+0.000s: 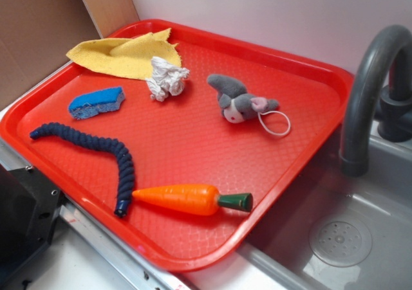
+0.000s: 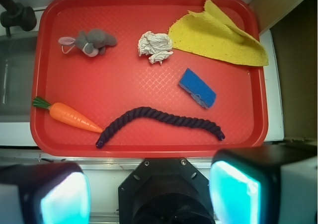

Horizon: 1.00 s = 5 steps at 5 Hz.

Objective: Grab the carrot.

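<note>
The carrot (image 1: 187,199) (image 2: 72,115) is glossy orange with a dark green cap. It lies flat on the red tray (image 1: 193,258) (image 2: 149,151) near the front edge, its tip almost touching one end of the blue rope (image 1: 96,145) (image 2: 164,118). In the wrist view my gripper (image 2: 149,194) hangs high, outside the tray's near rim, well away from the carrot. Its two cyan pads (image 2: 64,199) are spread wide with nothing between them. The exterior view does not show the fingers.
Also on the tray are a blue sponge (image 1: 96,102) (image 2: 198,88), a yellow cloth (image 1: 125,53) (image 2: 213,35), a crumpled white wad (image 1: 166,78) (image 2: 155,46) and a grey plush mouse (image 1: 238,100) (image 2: 89,41). A grey faucet (image 1: 373,78) and sink (image 1: 341,238) adjoin the tray on the carrot's cap side.
</note>
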### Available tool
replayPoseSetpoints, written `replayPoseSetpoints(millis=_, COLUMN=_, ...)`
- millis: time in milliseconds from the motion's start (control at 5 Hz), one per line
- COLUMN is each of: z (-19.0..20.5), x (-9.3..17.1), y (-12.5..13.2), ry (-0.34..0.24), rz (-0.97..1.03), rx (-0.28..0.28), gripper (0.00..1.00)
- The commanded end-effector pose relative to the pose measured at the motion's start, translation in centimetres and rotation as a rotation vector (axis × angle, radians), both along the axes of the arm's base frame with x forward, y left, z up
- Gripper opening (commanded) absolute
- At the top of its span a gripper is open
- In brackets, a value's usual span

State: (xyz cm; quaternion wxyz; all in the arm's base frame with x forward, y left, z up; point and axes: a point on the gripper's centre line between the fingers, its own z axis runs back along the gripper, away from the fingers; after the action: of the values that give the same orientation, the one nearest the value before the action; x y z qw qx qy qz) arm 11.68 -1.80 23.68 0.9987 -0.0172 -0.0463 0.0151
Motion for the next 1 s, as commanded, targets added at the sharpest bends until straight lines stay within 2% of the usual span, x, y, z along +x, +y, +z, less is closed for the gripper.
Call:
replayPoseSetpoints(millis=0, z=0.0, x=0.0, y=0.0, ry=0.0, rz=0.0, rx=0.0, gripper=1.0)
replayPoseSetpoints(millis=200, z=-1.3, x=1.6, y=-1.3, ry=-0.053, rz=-0.198, rx=0.025, gripper=1.0)
replayPoseSetpoints(millis=400, z=-2.8, x=2.8, y=-3.7, ry=-0.046, rz=-0.381, rx=0.074, gripper=1.0)
replayPoseSetpoints(millis=600, z=-4.3, x=3.5, y=-6.1, ry=-0.024, rz=-0.599, rx=0.081, gripper=1.0)
replayPoseSetpoints(millis=800, z=-6.0, x=3.9, y=-8.4, ry=-0.032, rz=-0.709, rx=0.044, gripper=1.0)
